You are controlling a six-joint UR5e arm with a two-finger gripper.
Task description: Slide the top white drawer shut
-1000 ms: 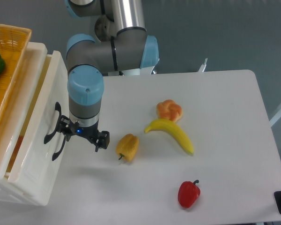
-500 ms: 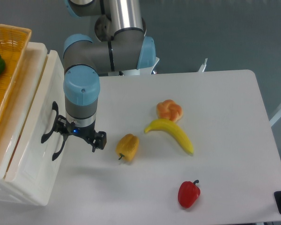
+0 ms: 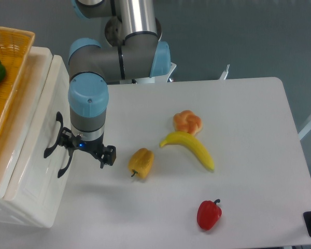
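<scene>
I am watching the top white drawer [image 3: 39,150], which is sitting at the left edge of the bench [image 3: 238,129] and is nearly shut, with only a thin gap showing along its top. Its black handle [image 3: 56,145] is facing the gripper [image 3: 85,151], and the jaws are standing wide apart with nothing in them, one side right by the handle. I am judging that a slow, straight push toward the cabinet is best, so the drawer is not twisting or jamming. The lower white drawer [image 3: 26,215] is sitting below it. The yellow pepper [image 3: 140,162] is lying near the gripper, and the banana [image 3: 191,148], bun [image 3: 187,122] and red pepper [image 3: 209,214] are lying farther out, away from the push.
</scene>
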